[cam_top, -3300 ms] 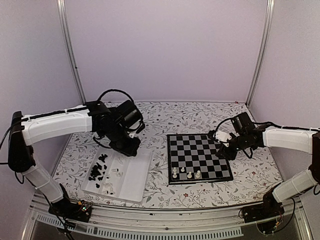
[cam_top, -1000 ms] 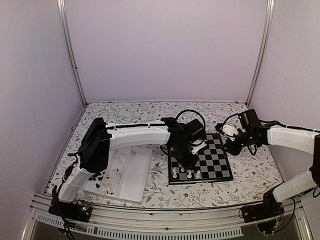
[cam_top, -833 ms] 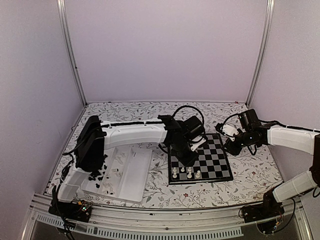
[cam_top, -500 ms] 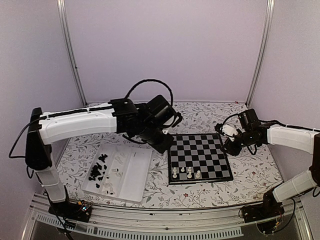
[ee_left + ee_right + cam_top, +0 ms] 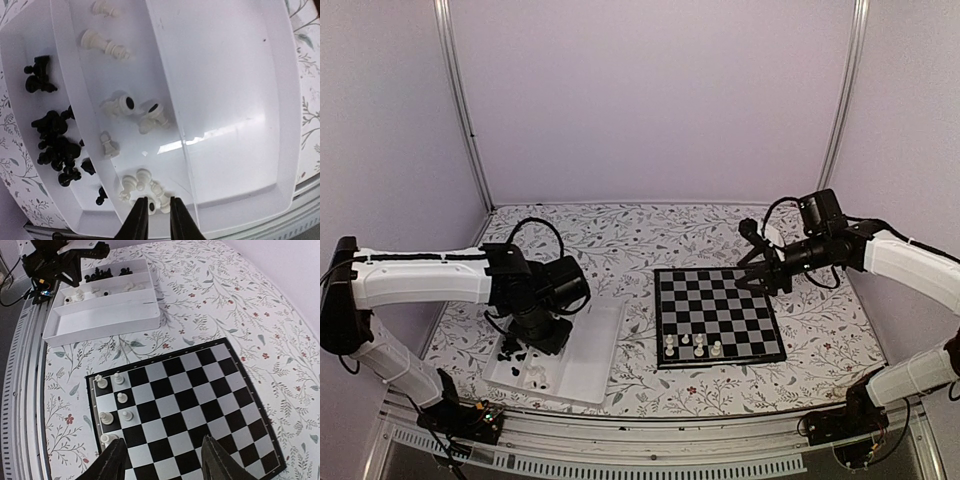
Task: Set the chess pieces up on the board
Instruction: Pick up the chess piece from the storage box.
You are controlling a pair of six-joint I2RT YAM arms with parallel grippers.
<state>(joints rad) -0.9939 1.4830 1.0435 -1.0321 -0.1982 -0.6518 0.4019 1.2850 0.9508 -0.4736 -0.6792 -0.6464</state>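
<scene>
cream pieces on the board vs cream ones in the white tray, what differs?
Pose: the cream-white plastic chess pieces on the black-and-silver chessboard stand upright; the cream-white pieces in the white plastic compartment tray mostly lie on their sides.
Layout: the board ones sit apart on squares by one edge; the tray ones are scattered, several bunched at one end.
Shared: same cream colour.
</scene>
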